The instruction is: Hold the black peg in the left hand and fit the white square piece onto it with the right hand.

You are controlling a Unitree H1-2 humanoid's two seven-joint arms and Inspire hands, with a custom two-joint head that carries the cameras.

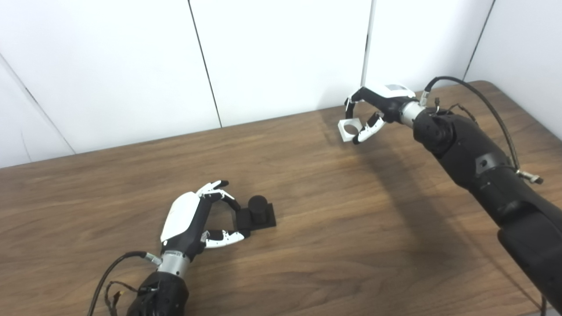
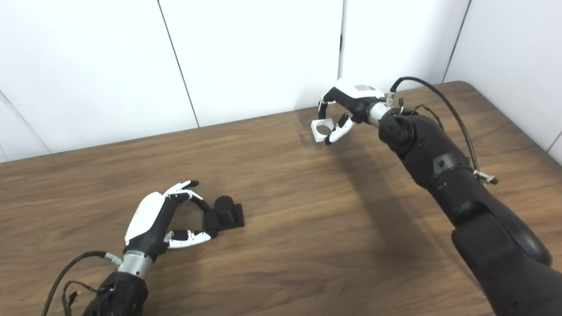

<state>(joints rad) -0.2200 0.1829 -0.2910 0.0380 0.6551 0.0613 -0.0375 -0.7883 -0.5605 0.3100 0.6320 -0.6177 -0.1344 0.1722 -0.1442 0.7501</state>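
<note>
Left hand [image 1: 193, 219] pinches the black peg [image 1: 258, 212] by its base edge, resting on the table [image 1: 333, 228]. Right hand [image 1: 378, 109] – well beyond the peg, near the table's far edge – grips the white square piece [image 1: 350, 130] between fingers and thumb. No legible markings.

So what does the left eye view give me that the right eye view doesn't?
Only the left eye view: a wider strip of wall at far left. Only the right eye view: more of the right arm's bulky upper section. Both: the left robot hand pinching the black peg by its base on the table, and the right robot hand holding the white square piece.
</note>
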